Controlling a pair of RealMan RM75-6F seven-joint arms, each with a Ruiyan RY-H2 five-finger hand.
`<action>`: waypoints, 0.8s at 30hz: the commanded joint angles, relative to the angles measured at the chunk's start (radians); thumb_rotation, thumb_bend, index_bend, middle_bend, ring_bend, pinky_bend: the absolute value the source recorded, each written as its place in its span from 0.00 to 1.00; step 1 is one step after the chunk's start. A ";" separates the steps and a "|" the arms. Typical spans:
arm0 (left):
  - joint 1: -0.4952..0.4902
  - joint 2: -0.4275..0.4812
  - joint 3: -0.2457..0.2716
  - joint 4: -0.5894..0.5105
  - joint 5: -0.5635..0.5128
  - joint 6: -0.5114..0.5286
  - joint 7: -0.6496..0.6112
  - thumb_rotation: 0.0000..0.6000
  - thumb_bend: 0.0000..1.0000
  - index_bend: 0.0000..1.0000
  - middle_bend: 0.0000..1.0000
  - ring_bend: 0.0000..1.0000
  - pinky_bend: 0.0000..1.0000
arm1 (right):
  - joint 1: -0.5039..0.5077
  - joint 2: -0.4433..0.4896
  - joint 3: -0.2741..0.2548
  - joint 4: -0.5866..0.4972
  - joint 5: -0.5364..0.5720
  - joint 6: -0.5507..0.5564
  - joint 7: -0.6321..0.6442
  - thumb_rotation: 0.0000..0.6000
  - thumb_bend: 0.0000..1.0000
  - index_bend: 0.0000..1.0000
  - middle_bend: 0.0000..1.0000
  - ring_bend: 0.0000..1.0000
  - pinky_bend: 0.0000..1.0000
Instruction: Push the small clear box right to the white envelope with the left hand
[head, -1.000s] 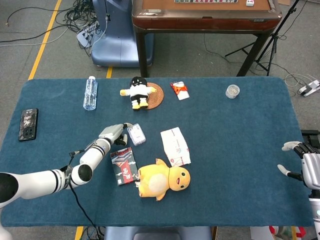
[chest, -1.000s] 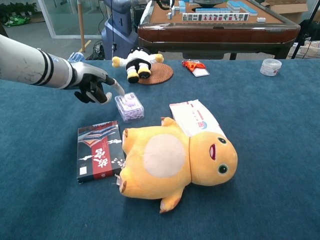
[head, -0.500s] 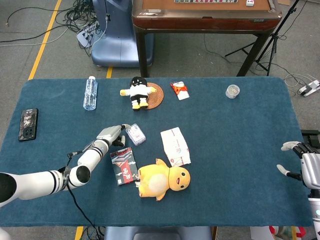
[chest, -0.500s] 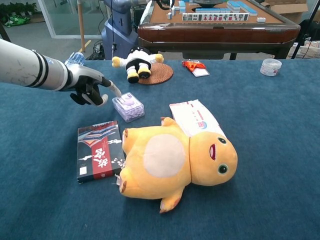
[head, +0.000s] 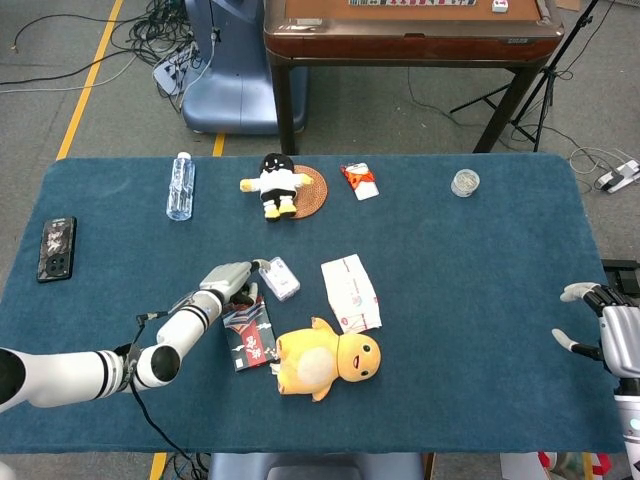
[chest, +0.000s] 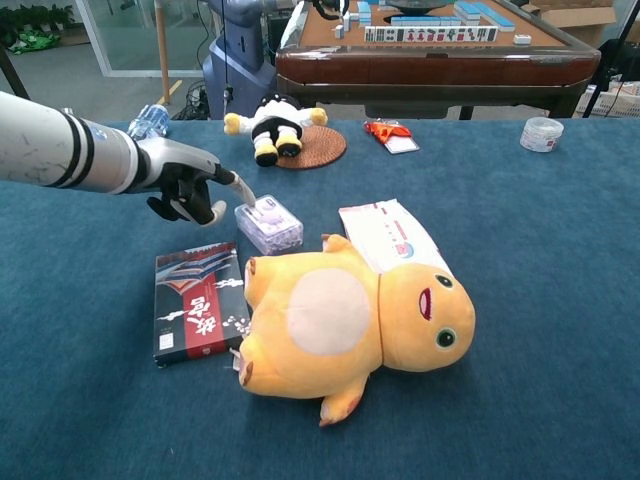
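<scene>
The small clear box (head: 281, 278) (chest: 268, 224) lies on the blue table, skewed, a short gap left of the white envelope (head: 350, 292) (chest: 385, 232). My left hand (head: 228, 278) (chest: 185, 186) is just left of the box, fingers curled in and one finger stretched out, its tip touching the box's left end. It holds nothing. My right hand (head: 600, 325) hangs at the table's far right edge, fingers apart and empty; only the head view shows it.
A yellow dinosaur plush (head: 325, 360) (chest: 345, 315) and a black card box (head: 246, 332) (chest: 197, 300) lie just in front of the clear box. Further back are a bottle (head: 180, 185), a penguin plush (head: 275, 185) on a coaster, a red packet (head: 360, 180), a small jar (head: 464, 182) and a phone (head: 57, 248).
The clear box has slid right toward the envelope and turned a little. My left hand followed it to the right. The right hand has barely moved.
</scene>
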 joint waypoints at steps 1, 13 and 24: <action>0.004 0.006 -0.007 -0.024 0.019 0.012 -0.002 1.00 0.74 0.17 1.00 1.00 1.00 | -0.001 0.000 0.000 0.000 0.000 0.001 0.001 1.00 0.00 0.45 0.37 0.29 0.40; 0.015 0.018 -0.017 -0.108 0.075 0.052 -0.003 1.00 0.74 0.17 1.00 1.00 1.00 | -0.005 -0.005 -0.002 0.011 0.000 0.003 0.014 1.00 0.00 0.45 0.37 0.29 0.40; 0.027 0.006 -0.033 -0.032 0.047 0.067 -0.011 1.00 0.74 0.17 1.00 1.00 1.00 | -0.005 -0.005 -0.002 0.012 -0.002 0.004 0.015 1.00 0.00 0.45 0.37 0.29 0.40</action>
